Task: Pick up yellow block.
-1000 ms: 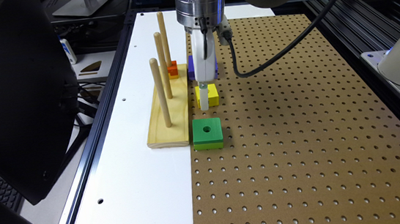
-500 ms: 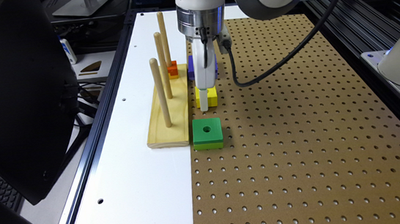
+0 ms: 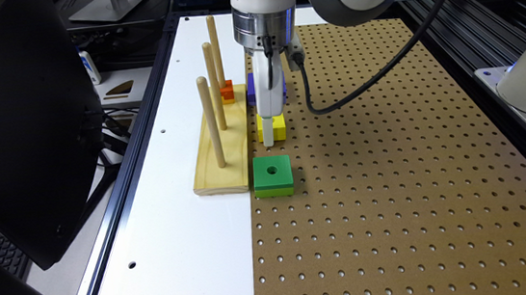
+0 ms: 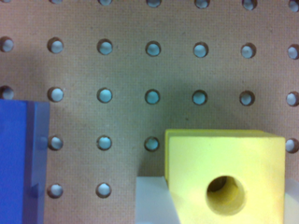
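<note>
On the pegboard surface (image 3: 393, 193), the yellow block (image 3: 278, 125) sits between the green block (image 3: 273, 175) and purple block (image 3: 251, 89). The claw (image 3: 267, 135) is lowered over it, one finger (image 4: 152, 200) beside its face, positioned for grasping; whether it pinches cannot be told

Four blocks — yellow (image 3: 278, 125), green (image 3: 272, 175), purple (image 3: 251, 89), orange (image 3: 227, 92) — three pegs (image 3: 210, 121).

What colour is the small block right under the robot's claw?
Bright yellow block, with a round hole; clearest in the wrist view.
</note>
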`<state>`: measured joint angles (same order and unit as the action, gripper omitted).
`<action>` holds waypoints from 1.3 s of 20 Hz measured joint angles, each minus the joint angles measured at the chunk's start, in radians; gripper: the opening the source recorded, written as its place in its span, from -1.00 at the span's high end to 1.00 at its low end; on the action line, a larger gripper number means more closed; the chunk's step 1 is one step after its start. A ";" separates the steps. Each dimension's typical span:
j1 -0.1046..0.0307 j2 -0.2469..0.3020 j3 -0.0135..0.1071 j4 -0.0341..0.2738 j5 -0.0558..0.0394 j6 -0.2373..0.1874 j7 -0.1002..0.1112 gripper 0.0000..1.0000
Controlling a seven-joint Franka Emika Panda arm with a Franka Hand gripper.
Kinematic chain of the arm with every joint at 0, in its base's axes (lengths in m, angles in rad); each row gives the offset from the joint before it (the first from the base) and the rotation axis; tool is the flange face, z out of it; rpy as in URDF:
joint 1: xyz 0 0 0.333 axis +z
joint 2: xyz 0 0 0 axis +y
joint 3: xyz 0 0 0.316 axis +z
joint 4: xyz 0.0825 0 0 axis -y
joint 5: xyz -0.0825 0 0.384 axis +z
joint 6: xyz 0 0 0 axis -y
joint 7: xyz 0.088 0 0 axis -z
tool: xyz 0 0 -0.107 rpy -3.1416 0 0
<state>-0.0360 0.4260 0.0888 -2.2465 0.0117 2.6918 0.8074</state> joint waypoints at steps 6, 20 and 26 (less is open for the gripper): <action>0.000 -0.031 -0.002 -0.001 0.0000 -0.023 0.000 1.00; 0.000 -0.180 -0.001 -0.004 0.0000 -0.170 0.000 1.00; 0.000 -0.202 -0.001 -0.005 0.0000 -0.189 0.000 1.00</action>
<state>-0.0361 0.2236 0.0876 -2.2512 0.0117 2.5030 0.8075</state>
